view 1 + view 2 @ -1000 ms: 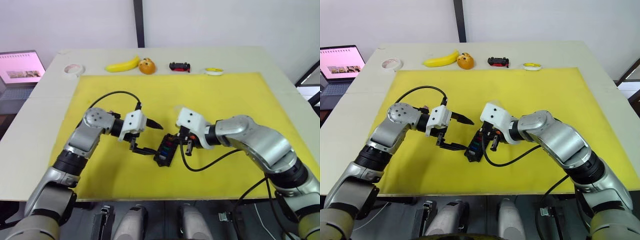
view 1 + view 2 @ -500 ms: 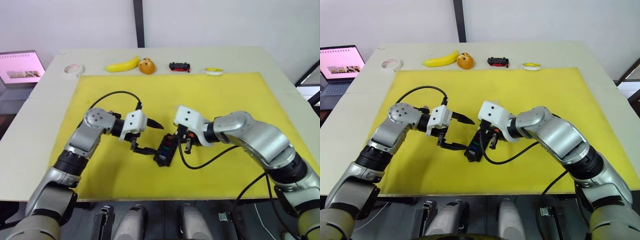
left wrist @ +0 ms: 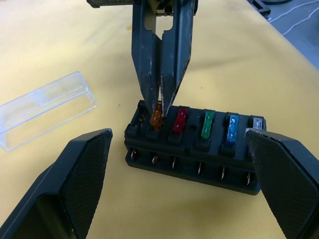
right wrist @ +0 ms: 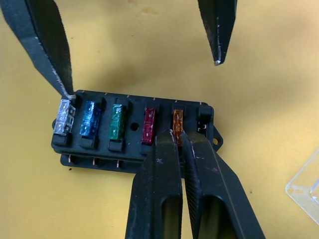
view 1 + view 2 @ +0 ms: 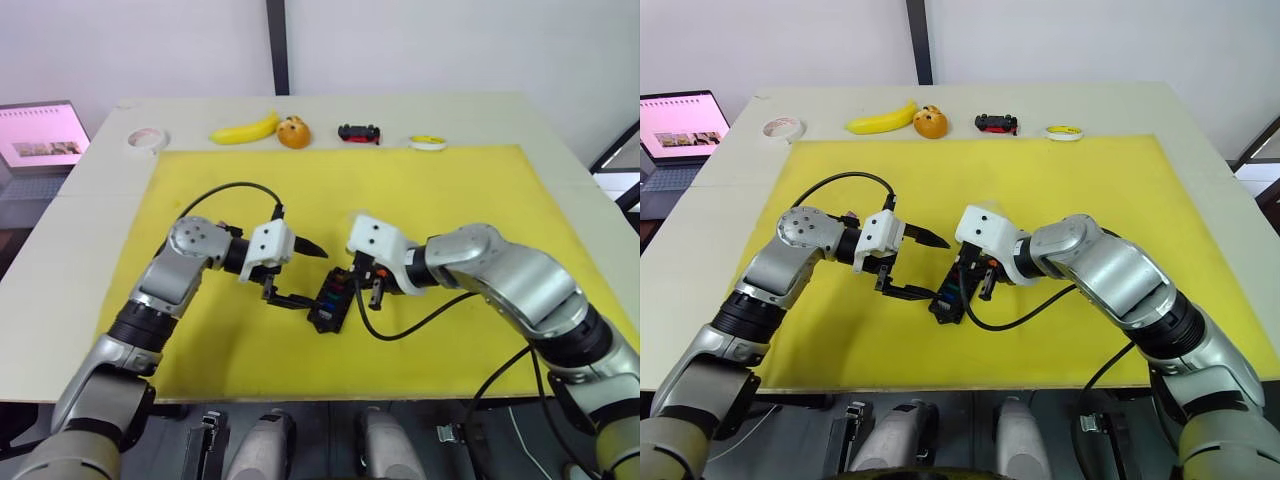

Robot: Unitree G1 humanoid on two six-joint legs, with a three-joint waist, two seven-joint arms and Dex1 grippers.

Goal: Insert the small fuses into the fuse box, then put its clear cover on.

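Pale table (image 5: 60,260) against a white wall, with a yellow mat (image 5: 450,190) over most of it. Along the far edge: tape roll (image 5: 146,138), banana (image 5: 245,129), orange (image 5: 294,132), black-and-red toy car (image 5: 359,132), yellow-rimmed tape roll (image 5: 428,142). A laptop (image 5: 40,135) sits off the table's left side.

The fuse box (image 5: 331,297) lies on the mat near its middle, between the 2 grippers. Head views give only its position and flecks of colour.

Right wrist view resolves the slots: 5 fuses seated in 1 row, grey (image 4: 64,117), blue (image 4: 89,119), green (image 4: 116,122), red (image 4: 148,125), orange (image 4: 177,121), then 1 empty slot at the tab end.

Right gripper (image 4: 177,137): fingers nearly closed, tips pinching the orange fuse from both sides as it sits in its slot. Left wrist view confirms this from the opposite side.

Left gripper (image 5: 928,265): spread wide, holding nothing; lower finger tip touches the box at the grey-fuse end, upper finger well clear above the mat.

The clear cover (image 3: 44,108) lies flat on the mat just beside the box, apart from it; plain in the left wrist view.
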